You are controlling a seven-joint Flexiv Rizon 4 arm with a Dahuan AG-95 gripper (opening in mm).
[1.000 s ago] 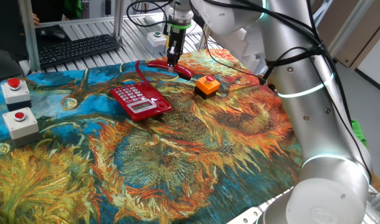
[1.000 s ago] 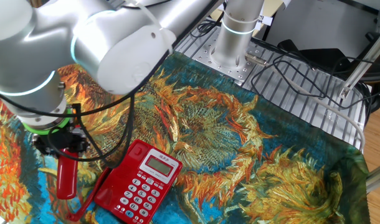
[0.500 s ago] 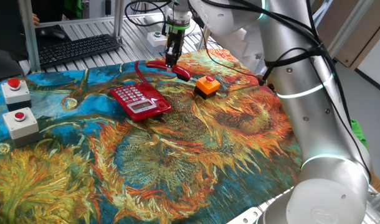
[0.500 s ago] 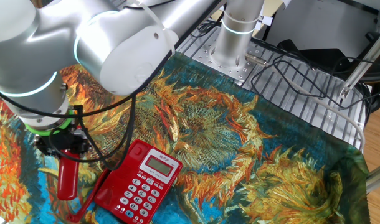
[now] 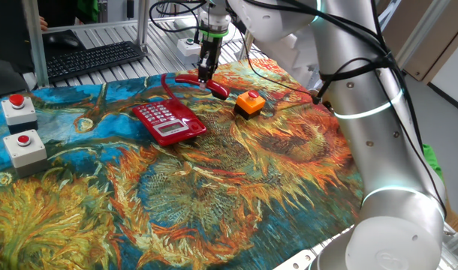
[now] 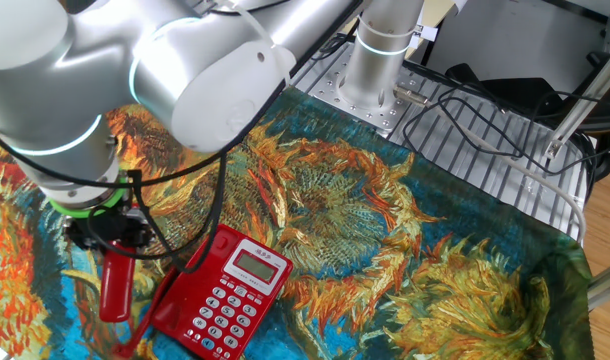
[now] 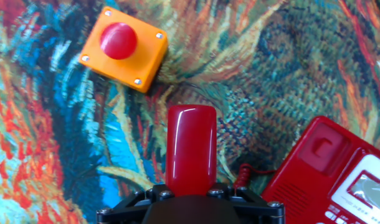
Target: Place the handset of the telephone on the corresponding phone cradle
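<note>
My gripper point(image 5: 206, 70) is shut on the red handset point(image 5: 205, 82) and holds it above the cloth, behind the red telephone point(image 5: 167, 122). In the other fixed view the gripper point(image 6: 112, 240) holds the handset point(image 6: 116, 288) just left of the telephone point(image 6: 225, 292). In the hand view the handset point(image 7: 190, 148) sticks out from between the jaws, with the telephone's empty cradle point(image 7: 324, 151) at the lower right. A thin red cord point(image 5: 169, 86) runs from handset to telephone.
An orange box with a red button point(image 5: 250, 103) sits right of the handset, but at its upper left in the hand view point(image 7: 123, 48). Two grey boxes with red buttons point(image 5: 20, 127) stand at the left edge. A keyboard point(image 5: 94, 58) lies behind the painted cloth.
The gripper has shifted the handset slightly toward the telephone.
</note>
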